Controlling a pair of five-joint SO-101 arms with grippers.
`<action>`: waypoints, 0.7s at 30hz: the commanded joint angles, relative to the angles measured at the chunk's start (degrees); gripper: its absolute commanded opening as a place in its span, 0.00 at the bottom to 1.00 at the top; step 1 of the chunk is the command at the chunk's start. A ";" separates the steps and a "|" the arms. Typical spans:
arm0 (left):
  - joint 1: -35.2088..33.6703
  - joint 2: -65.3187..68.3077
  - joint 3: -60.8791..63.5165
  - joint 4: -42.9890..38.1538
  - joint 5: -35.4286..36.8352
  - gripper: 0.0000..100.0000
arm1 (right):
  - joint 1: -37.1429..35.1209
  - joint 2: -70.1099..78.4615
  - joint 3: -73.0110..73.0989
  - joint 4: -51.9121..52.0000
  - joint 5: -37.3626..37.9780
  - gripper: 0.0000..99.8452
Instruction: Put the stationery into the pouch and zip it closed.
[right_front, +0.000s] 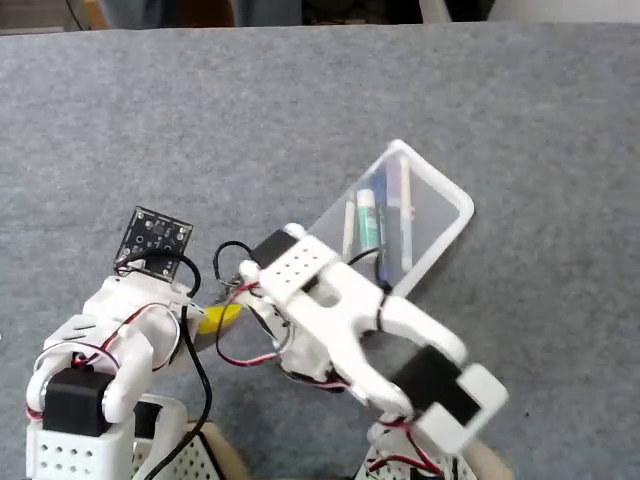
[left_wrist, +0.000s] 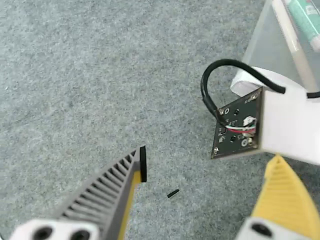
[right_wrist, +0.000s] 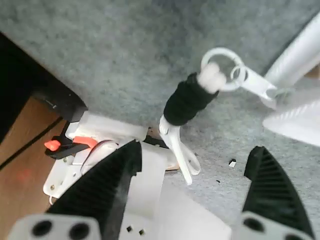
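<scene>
Grey felt: table (right_front: 520, 90), covering the whole work surface.

Clear plastic: pouch (right_front: 452, 214), lying flat and at a slant on the table, with one short end toward the arms. Contents: stationery (right_front: 370, 222), several pens lying side by side along the pouch's length, one of them with a green barrel.

White ring with a black-wrapped cord and a white loop: zip pull (right_wrist: 222, 70). It is joined by a white tab to the pouch's edge and lies on the felt just beside the pouch. Nothing touches it.

Right gripper (right_wrist: 196, 150): two black ribbed fingers spread wide, holding nothing. It hangs over the table at the pouch's near end, and the zip pull lies ahead of the gap between the fingers.

Left gripper (left_wrist: 209, 170): one grey ribbed finger and one yellow finger, spread wide, holding nothing. It hangs over bare felt near the pouch and does not touch it.

Camera board (left_wrist: 239, 125) with a looped black cable (left_wrist: 210, 85): mounted on the right arm, between the left gripper and the pouch.

Black speck (left_wrist: 173, 193): on the felt between the left gripper's fingers.
</scene>
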 joint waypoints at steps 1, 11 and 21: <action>-1.63 -0.18 -2.59 -0.09 0.26 0.38 | -0.88 5.32 -5.49 0.00 -1.32 0.32; -6.29 -0.18 -5.67 0.09 -8.79 0.38 | -3.60 18.59 -11.65 0.00 -4.66 0.26; -6.64 -0.18 -8.13 0.18 -10.11 0.38 | -5.27 19.30 -11.12 -1.76 -6.33 0.26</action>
